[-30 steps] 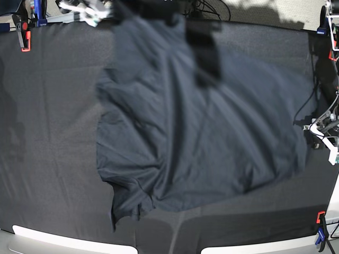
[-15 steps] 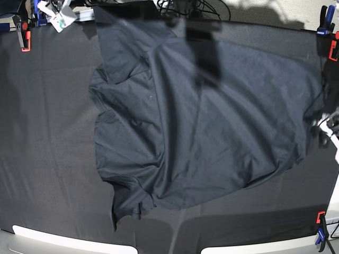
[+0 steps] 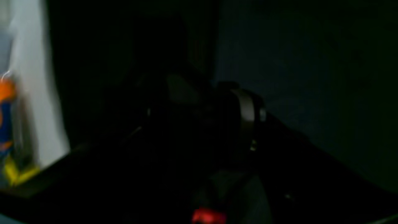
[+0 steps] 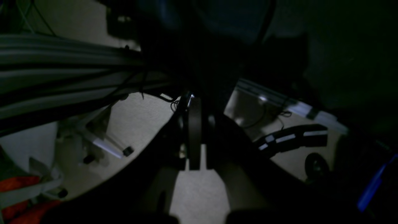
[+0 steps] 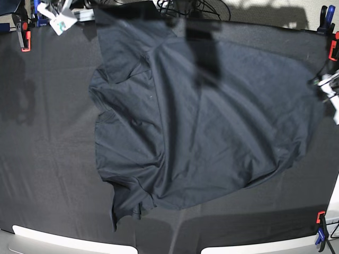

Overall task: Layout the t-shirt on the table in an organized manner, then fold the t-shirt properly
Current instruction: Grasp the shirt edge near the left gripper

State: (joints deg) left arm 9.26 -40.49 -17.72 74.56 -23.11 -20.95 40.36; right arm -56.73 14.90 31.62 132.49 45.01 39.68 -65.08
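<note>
The dark slate-blue t-shirt (image 5: 201,127) lies spread and creased over the middle of the table (image 5: 47,159). Its far-left corner (image 5: 100,10) reaches past the table's far edge. In the right wrist view my right gripper (image 4: 194,124) is shut, its fingers pressed together, with dark cloth (image 4: 217,18) just beyond the tips. It seems to be pinching that corner. My left gripper (image 3: 214,96) shows dimly with its fingers apart and nothing between them. It is beside the shirt's right edge (image 3: 311,62). A white part of the left arm (image 5: 327,84) shows at the base view's right border.
Red clamps (image 5: 24,39) and blue clamps (image 5: 321,233) grip the cloth at the table's corners. A pale rim (image 5: 63,241) runs along the near edge. Metal rails (image 4: 62,62) and cables lie beyond the far edge. Black cloth lies bare left of the shirt.
The lifted, blurred shirt has settled flatter on the table as the right arm drew toward the far left. The left arm moved along the right edge toward the far side.
</note>
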